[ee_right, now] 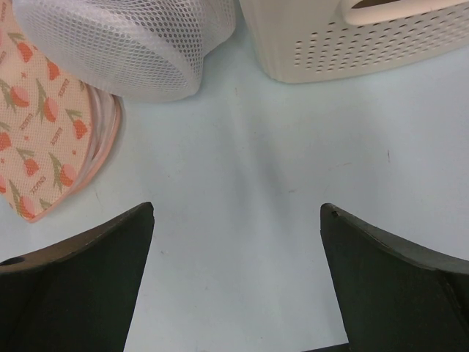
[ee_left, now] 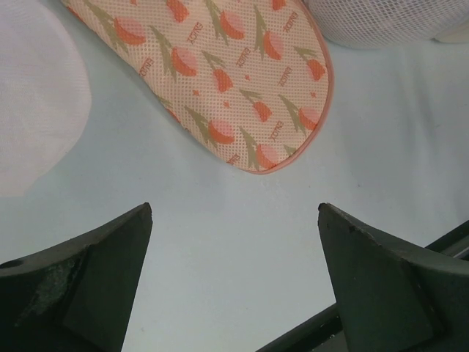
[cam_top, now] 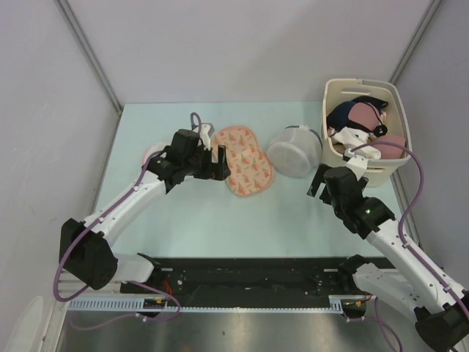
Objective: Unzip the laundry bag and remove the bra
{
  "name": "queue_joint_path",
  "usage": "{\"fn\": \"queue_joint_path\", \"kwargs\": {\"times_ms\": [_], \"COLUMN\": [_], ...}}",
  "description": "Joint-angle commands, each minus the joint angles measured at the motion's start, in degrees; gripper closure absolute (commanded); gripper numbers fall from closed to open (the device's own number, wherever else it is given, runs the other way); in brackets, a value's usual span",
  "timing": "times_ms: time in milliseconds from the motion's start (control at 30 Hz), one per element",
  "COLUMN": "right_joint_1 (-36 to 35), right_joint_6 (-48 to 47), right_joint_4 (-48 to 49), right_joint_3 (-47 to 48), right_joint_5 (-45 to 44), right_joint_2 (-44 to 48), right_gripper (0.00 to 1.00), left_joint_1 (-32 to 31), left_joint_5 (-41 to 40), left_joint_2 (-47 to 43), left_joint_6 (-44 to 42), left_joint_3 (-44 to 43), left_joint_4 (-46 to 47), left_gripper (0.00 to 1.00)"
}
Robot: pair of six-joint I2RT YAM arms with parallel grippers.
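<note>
Surface (cam_top: 220,220): a pale blue-green top is carrying everything, with both arm bases sitting at its near edge.
Basket (cam_top: 364,82): a cream perforated laundry basket is standing at the far right corner.
Garments (cam_top: 359,117): black, pink and white pieces, some cupped like bras, are piling up inside the basket to its rim.
Tulip-print laundry bag (cam_top: 244,161): a flat, oval, peach mesh bag with orange tulips is lying left of centre, its long axis running from far-left to near-right.
White mesh laundry bag (cam_top: 294,152): a round, domed bag is sitting just right of the tulip-print laundry bag and just left of the basket, its edge overlapping the tulip bag's right edge in the right wrist view.
Zip and contents: no zip is showing clearly on either bag, and I cannot tell whether a bra is sitting inside either one.
White mesh piece (ee_left: 37,95): it is lying on the surface to the left of the tulip bag, partly under the left arm.
Left gripper (ee_left: 234,209): it is hovering at the tulip bag's near-left edge, jaws standing wide apart and holding nothing.
Right gripper (ee_right: 237,209): it is hovering over bare surface near the basket's near-left corner, jaws standing wide apart and holding nothing.
</note>
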State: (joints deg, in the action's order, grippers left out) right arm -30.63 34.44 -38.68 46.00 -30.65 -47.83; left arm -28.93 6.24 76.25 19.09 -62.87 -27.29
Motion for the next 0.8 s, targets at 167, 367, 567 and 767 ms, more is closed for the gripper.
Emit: {"fn": "queue_joint_path", "kwargs": {"times_ms": [167, 367, 567, 767], "right_joint_1": [-0.39, -0.48, -0.57, -0.57], "right_joint_6": [-0.51, -0.25, 0.02, 0.28], "right_joint_4": [1.41, 0.88, 0.62, 0.01], "right_joint_3": [-0.29, -0.29, -0.29, -0.03], "right_joint_5": [0.25, 0.33, 0.42, -0.90], "right_joint_2": [0.81, 1.69, 2.22, 2.57], "right_gripper": [0.00, 0.00, 0.00, 0.00], "left_joint_1": [-0.25, -0.25, -1.39, -8.93], "left_joint_5": [3.25, 3.78, 3.26, 4.66], "left_joint_2": [0.13, 0.74, 3.29, 18.83], "left_joint_6": [0.51, 0.33, 0.33, 4.90], "left_joint_3": [-0.15, -1.11, -3.48, -16.65], "left_joint_4": [2.94, 3.03, 3.29, 3.30], "left_gripper": [0.00, 0.00, 0.00, 0.00]}}
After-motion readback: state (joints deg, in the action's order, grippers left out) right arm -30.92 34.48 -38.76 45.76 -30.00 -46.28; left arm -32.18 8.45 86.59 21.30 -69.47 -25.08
